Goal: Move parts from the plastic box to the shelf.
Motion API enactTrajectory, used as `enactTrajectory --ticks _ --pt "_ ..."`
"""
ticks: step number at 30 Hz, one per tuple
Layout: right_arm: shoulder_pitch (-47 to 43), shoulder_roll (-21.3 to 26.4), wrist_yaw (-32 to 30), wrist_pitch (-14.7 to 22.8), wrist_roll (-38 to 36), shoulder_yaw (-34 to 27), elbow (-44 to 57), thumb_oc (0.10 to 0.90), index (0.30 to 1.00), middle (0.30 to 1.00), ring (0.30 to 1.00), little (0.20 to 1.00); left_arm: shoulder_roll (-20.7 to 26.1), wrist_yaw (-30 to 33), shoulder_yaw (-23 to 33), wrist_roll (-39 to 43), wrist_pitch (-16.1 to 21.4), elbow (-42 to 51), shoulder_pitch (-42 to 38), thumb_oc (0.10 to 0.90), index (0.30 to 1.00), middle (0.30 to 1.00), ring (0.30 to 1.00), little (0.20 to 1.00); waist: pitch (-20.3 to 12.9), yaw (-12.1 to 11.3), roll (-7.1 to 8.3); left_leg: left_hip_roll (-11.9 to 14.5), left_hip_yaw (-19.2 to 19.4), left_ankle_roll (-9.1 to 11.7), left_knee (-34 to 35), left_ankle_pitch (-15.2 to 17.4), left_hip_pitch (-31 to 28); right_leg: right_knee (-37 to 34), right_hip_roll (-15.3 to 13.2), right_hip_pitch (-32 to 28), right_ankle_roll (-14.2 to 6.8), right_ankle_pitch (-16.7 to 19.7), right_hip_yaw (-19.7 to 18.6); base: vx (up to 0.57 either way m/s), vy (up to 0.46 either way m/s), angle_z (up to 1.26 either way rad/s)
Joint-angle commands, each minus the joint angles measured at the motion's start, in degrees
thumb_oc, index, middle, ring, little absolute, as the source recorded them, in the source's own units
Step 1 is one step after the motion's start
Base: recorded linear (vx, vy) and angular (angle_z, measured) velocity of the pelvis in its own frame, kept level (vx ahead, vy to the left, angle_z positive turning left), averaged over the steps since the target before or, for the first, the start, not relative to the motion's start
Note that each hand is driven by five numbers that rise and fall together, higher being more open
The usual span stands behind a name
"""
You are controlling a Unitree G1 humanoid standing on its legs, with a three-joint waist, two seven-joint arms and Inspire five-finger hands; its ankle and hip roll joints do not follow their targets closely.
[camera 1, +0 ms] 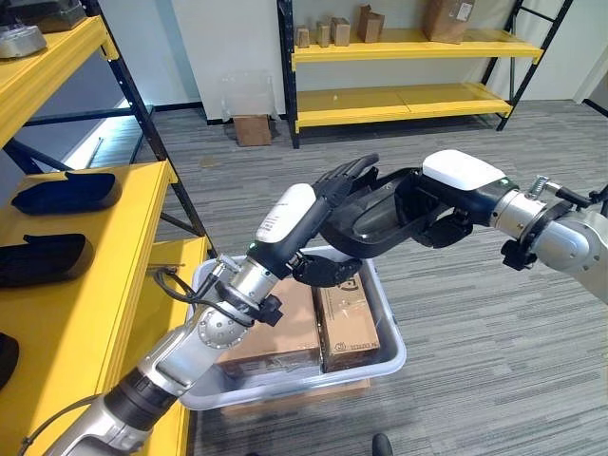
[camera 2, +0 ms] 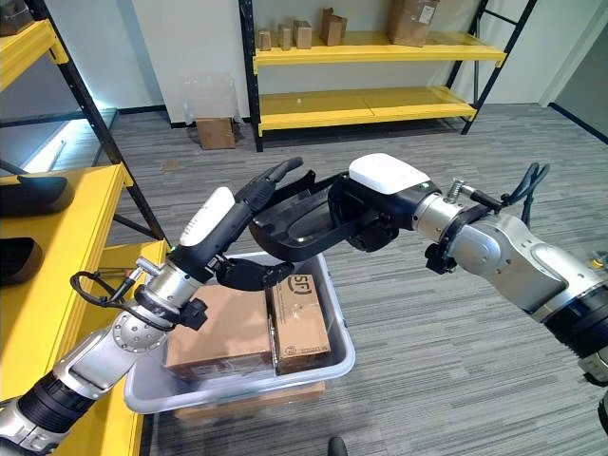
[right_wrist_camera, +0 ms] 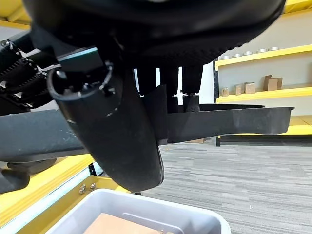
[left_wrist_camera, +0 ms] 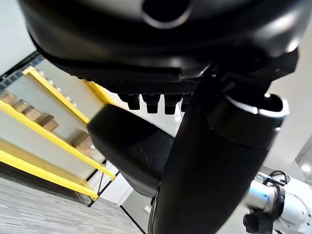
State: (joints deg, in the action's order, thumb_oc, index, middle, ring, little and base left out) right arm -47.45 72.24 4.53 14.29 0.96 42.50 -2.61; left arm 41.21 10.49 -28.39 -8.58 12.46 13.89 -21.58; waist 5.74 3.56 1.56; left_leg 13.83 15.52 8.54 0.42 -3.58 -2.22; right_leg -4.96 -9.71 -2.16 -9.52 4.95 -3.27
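Black part (camera 1: 366, 220) hides left hand (camera 1: 344, 180) palm, box's (camera 1: 389, 328) far rim.

**What the G1's arms actually look like up close**

Both arms are silver-grey metal with round joint housings and black collars. The left robot hand (camera 1: 328, 195) and the right robot hand (camera 2: 366, 214) are dark, almost black, each topped by a glossy white cover. The undersides of the fingers (left_wrist_camera: 146, 100) have a ribbed, grippy texture.
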Motion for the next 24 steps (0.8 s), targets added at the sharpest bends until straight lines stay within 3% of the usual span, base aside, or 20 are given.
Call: enactTrajectory --ticks 1,15,24 --pt "-13.88 -0.84 -4.31 0.98 -5.2 -0.46 -0.88 0.4 0.3 0.3 0.3 0.3 -0.87 1.4 -1.68 -2.45 3.31 -1.54 -10.41 0.9 1.0 1.0 1.0 1.0 -5.41 0.87 1.52 5.23 -1.85 1.66 2.01 -8.12 7.44 -0.04 0.26 -11.12 1.1 -12.57 3.14 0.0 0.0 0.0" --pt "-17.36 -1.57 -3.97 1.2 -6.02 2.47 -0.5 0.4 0.3 0.3 0.3 0.3 0.58 1.56 -6.51 -8.95 3.86 -1.57 -16.84 0.9 1.0 1.0 1.0 1.0 -5.27 1.12 1.41 5.21 -1.64 1.65 2.06 -8.14 7.64 -0.04 -0.03 -10.65 0.82 -12.43 2.98 0.0 0.002 -0.01" --pt "-19.72 -1.23 -3.83 1.55 -6.65 3.97 0.05 0.4 0.3 0.3 0.3 0.3 5.55 2.14 -8.07 -14.84 4.72 -0.2 -19.98 0.9 1.0 1.0 1.0 1.0 -4.97 0.96 1.19 5.19 -1.61 1.77 1.8 -8.07 7.9 -0.04 -0.12 -10.52 0.73 -12.51 2.9 0.0 0.002 -0.01"
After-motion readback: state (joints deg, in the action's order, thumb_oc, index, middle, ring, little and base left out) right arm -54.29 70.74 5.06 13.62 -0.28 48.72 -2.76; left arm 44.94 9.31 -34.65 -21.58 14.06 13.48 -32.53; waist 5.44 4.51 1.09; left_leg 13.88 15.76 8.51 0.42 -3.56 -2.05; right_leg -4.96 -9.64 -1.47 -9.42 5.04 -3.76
